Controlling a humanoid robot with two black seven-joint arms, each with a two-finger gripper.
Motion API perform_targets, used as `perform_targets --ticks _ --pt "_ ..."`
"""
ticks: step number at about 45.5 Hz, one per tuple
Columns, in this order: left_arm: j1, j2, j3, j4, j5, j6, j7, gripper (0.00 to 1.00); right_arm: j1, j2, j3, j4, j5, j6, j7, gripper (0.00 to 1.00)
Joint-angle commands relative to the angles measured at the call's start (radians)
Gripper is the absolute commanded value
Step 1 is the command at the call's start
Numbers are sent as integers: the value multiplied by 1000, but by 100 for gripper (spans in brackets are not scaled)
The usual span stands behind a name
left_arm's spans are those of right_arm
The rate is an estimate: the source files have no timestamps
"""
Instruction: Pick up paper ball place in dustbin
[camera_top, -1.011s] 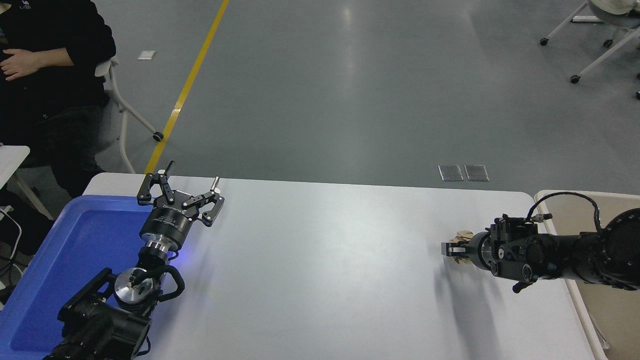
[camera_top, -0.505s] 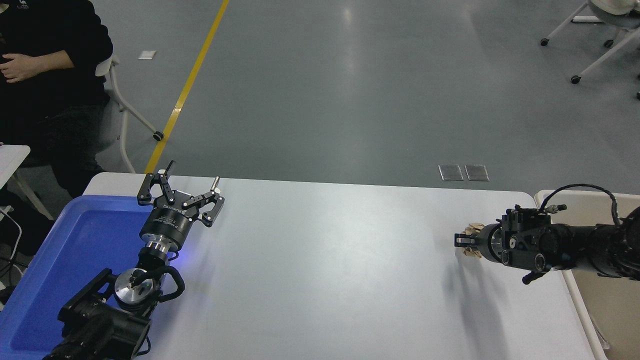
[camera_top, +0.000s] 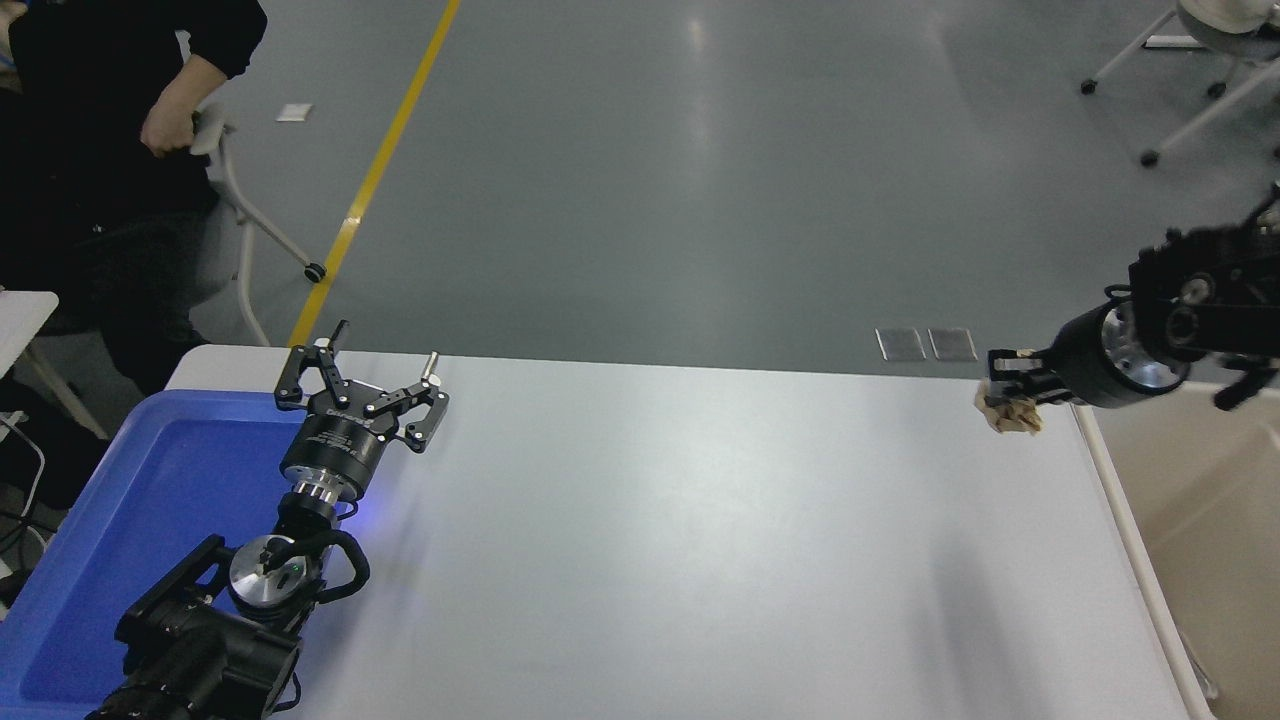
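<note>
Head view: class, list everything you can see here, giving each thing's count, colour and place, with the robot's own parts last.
paper ball: one, tan-brown, held above the table's far right corner
dustbin: one, beige, against the table's right edge
tray: one, bright blue, on the table's left end
table: one, white, filling the foreground
floor line: one, yellow, on the grey floor
person: one, in black clothing, top left
wheeled chair legs: white, top right
left gripper: black, open, parked beside the tray
right gripper: black, shut on the paper ball
</note>
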Motion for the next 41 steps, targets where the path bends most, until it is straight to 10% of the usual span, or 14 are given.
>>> perform_targets --ticks 1,19,41 --pt "0 0 -1 0 0 0 1 99 287 -35 -92 63 -14 190 -9 0" --pt "0 0 -1 0 0 0 1 99 450 -175 -135 -9 14 233 -34 0" --pt "0 0 -1 0 0 0 -1 99 -232 -400 188 -485 354 -380 -72 0"
